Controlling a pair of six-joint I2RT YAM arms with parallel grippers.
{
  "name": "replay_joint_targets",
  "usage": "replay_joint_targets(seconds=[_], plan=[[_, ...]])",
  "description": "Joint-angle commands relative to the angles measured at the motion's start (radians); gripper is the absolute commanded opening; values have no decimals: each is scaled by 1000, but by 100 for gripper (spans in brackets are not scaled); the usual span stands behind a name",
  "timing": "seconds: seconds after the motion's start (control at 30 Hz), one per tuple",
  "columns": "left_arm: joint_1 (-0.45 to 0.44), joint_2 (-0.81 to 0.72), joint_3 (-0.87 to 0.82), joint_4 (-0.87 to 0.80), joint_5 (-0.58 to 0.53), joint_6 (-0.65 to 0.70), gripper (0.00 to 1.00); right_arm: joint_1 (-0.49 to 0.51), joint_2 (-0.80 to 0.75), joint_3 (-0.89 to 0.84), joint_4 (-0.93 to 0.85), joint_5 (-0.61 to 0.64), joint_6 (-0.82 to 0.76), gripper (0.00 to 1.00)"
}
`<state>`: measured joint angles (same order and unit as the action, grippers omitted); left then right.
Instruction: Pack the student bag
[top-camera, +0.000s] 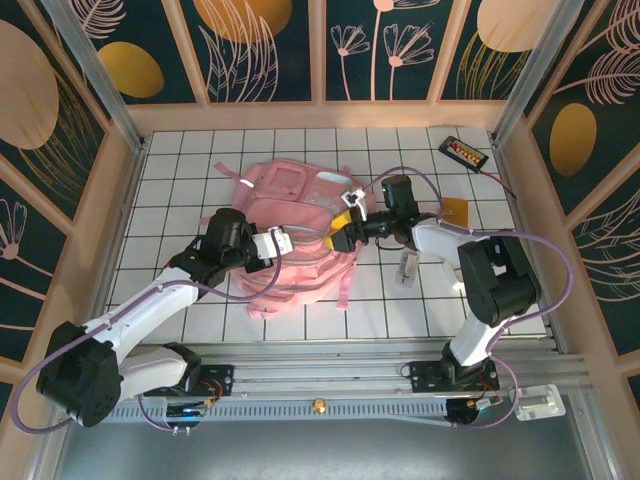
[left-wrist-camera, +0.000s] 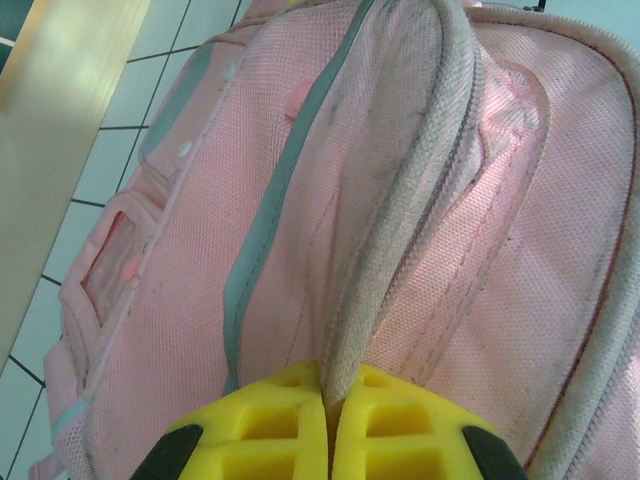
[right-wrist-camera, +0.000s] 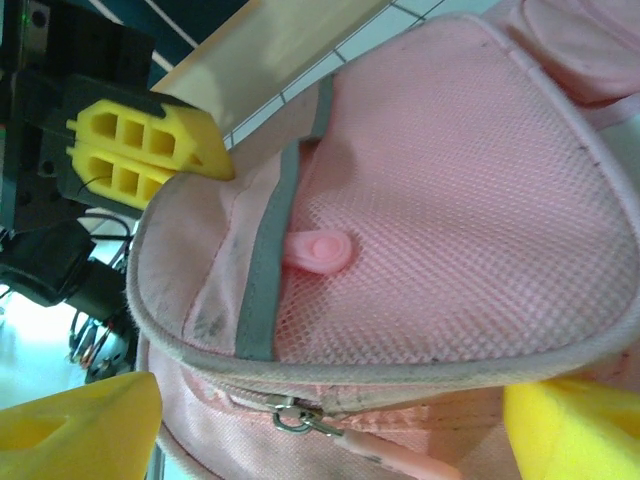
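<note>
**Student bag under two-arm handling.** The student bag (top-camera: 300, 265) was laid flat near the middle of the tiled table (top-camera: 180, 170), between the two arms. The left gripper (left-wrist-camera: 330, 405) was seen pressed together on a raised, piped fold (left-wrist-camera: 400, 220) of the bag's pink mesh fabric, with only that thin ridge pinched between the yellow pads. The right gripper (right-wrist-camera: 320, 440) was held spread, its yellow fingers (right-wrist-camera: 75, 430) standing either side of the bag's rounded upper edge, just beside the metal zip slider (right-wrist-camera: 298, 416). Whether these fingers touched the cloth could not be told. The bag was judged soft and limp: the fold was drawn up under the pinch while the surrounding panels lay slack, so a one-point hold would be expected to stretch cloth rather than shift the whole. It was judged light and not fragile, with fair friction offered by the woven mesh. The corded seams, the zip slider and the pink rubber tab (right-wrist-camera: 320, 250) beside the grey strip (right-wrist-camera: 262, 280) were considered the firmest places to be gripped. The broad, flat panels would likely be slipped off.
</note>
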<state>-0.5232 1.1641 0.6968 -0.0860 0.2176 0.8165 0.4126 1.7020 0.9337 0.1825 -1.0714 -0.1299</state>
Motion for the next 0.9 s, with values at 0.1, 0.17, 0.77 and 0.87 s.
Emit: replay_joint_targets(seconds=[0.1,0.17,0.77,0.87], plan=[[8,11,53,28,72,-34,0,5,-1,46,-165,-81,-63,83],[9,11,50,29,65,-35,0,5,-21,36,-179,-75,-60,81],[11,8,47,35,57,-36,0,19,-59,-33,-182,81,-30,68],[11,8,48,35,56,-37,0,29,-49,-30,-199,149,-49,68]])
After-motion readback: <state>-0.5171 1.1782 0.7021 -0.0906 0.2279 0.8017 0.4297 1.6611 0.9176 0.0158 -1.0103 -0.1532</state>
